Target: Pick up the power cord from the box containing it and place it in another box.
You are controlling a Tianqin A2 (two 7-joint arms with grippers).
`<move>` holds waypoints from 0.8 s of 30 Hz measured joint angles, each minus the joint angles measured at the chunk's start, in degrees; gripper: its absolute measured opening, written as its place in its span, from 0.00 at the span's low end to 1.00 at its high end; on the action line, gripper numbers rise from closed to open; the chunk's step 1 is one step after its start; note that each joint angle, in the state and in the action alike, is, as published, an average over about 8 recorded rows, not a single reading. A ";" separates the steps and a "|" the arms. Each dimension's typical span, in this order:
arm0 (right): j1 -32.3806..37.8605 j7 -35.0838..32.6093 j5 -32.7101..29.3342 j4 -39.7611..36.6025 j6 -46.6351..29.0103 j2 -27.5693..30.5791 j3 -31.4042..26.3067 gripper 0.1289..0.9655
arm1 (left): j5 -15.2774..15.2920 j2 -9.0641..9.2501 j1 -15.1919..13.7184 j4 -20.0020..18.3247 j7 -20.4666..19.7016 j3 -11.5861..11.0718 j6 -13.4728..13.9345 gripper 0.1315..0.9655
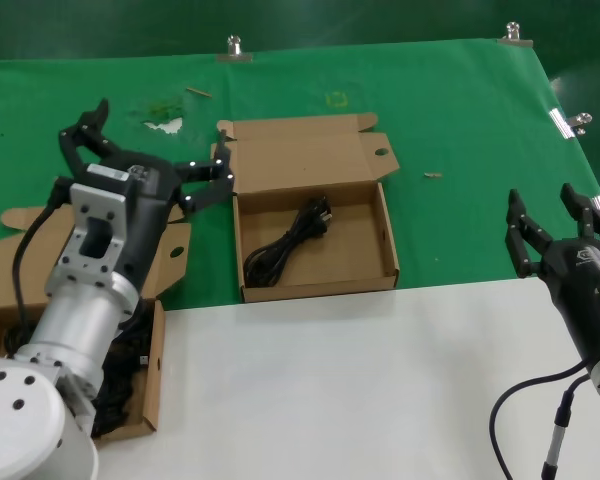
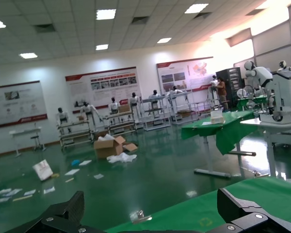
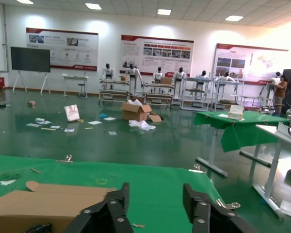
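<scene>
a: cord (image 1: pixel 290 240) in place, centre of the head view: the power cord lies as a slim black hank on the floor of another box (image 1: pixel 384 232), plug end toward the hinged flap, loops toward the near wall.

b: and the box containing it (image 1: pixel 154 370)?

a: lower left of the frame, mostly hidden behind the left arm, a dark heap of cords just visible inside.

b: the grippers?

a: left gripper (image 1: pixel 145 160) hangs in the upper left, above the green cloth (image 1: pixel 450 110), fingers spread wide, holding nothing. right gripper (image 1: pixel 558 232) sits at the right edge over the white table (image 1: pixel 360 380), also open and empty.

b: how would the cord handle?

a: light and limp, by the look of it; the loops would likely sag and slide. the bundled middle seems the best place to pinch, not the plug.
</scene>
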 joint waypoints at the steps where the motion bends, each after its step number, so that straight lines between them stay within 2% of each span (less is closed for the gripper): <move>1: 0.01 0.01 -0.01 -0.01 0.00 -0.01 -0.01 0.25 | 0.06 0.02 0.37 -0.05 -0.21 -0.38 0.11 1.00; 6: 0.04 0.05 -0.05 -0.07 -0.03 -0.05 -0.06 0.34 | 0.37 0.09 2.17 -0.31 -1.28 -2.29 0.65 1.00; 14: 0.09 0.12 -0.12 -0.16 -0.07 -0.12 -0.14 0.60 | 0.86 0.22 5.08 -0.73 -2.97 -5.34 1.51 1.00; 15: 0.10 0.12 -0.13 -0.18 -0.07 -0.13 -0.15 0.60 | 0.92 0.23 5.44 -0.78 -3.19 -5.73 1.62 1.00; 23: 0.16 0.19 -0.20 -0.27 -0.11 -0.20 -0.23 0.81 | 1.41 0.35 8.33 -1.19 -4.87 -8.76 2.47 1.00; 24: 0.16 0.20 -0.20 -0.29 -0.12 -0.20 -0.24 0.81 | 1.47 0.37 8.70 -1.24 -5.09 -9.14 2.58 1.00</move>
